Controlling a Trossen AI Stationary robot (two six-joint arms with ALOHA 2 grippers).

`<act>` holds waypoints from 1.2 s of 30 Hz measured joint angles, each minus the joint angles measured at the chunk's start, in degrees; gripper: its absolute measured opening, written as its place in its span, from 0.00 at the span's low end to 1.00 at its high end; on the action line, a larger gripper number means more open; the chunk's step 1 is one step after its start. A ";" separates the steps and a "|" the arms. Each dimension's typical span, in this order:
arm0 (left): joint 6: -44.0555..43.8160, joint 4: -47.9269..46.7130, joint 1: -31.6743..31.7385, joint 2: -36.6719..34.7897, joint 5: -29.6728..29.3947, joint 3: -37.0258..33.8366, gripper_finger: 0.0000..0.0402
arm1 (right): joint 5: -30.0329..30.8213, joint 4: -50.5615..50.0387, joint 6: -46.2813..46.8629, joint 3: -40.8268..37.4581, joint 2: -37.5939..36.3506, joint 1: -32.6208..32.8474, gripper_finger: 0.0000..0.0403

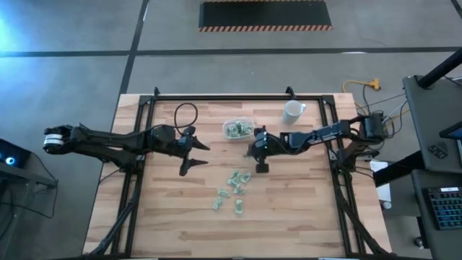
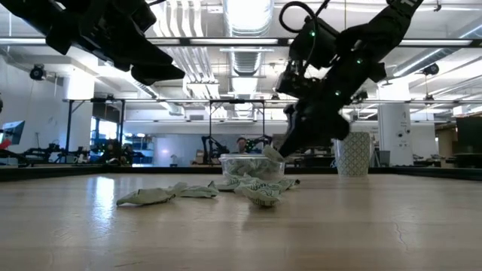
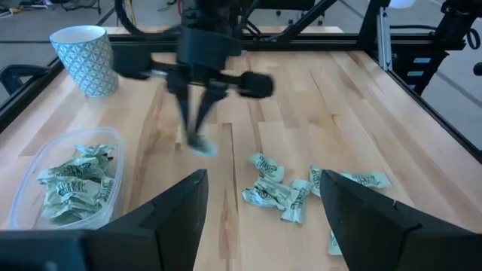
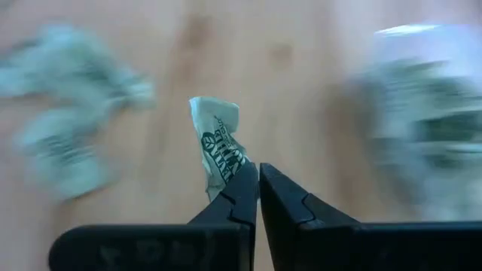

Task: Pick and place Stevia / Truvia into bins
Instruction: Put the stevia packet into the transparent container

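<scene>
- From above: the wooden slat counter (image 1: 289, 217) holds a small clear plastic bin with rounded corners (image 1: 238, 128) near the far middle, with green and white packets in it. A patterned mug (image 1: 293, 110) stands well apart from it, toward the right. A loose group of small green and white sweetener packets (image 1: 232, 191) lies near the middle of the counter. The right tool (image 1: 253, 154) hangs between the bin and that group. The left tool (image 1: 196, 154) waits over the counter to the left, its two fingers spread wide.
- From counter height: the right tool (image 2: 277, 154) points down, just in front of the bin (image 2: 252, 167). A pale packet hangs from its tip, tilted, above the packets (image 2: 197, 192) lying on the counter (image 2: 241, 233). The cup (image 2: 352, 153) stands behind to the right.
- From the left wrist: the right tool (image 3: 197, 139) has its fingers pressed together on one packet, lifted off the wood. The bin (image 3: 71, 181) with its packets sits to one side, the loose packets (image 3: 282, 192) to the other. The patterned cup (image 3: 84, 59) is farther back.
- From the right wrist: the held crumpled packet (image 4: 220, 150) is pinched by its lower end in the right tool (image 4: 257, 177). Its long side runs straight out from the tips, leaning a little. Dark print shows on it. The rest is too blurred to tell.
</scene>
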 joint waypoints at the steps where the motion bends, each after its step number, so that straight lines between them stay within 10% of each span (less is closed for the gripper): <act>1: 0.01 0.14 0.00 0.00 0.00 0.00 0.60 | 3.30 1.24 -0.41 0.00 -0.19 -0.02 0.02; 9: -0.37 0.52 -0.02 0.00 -0.02 -0.02 0.60 | 23.30 11.71 -3.82 0.02 -0.30 -4.35 0.02; 21: -1.03 0.51 -0.02 0.00 -0.02 -0.02 0.60 | 9.01 12.68 1.39 0.77 -0.20 -13.49 0.02; 36: -1.33 0.97 -0.04 0.00 -0.04 -0.02 0.60 | 6.89 11.66 2.22 3.76 7.18 -14.43 0.02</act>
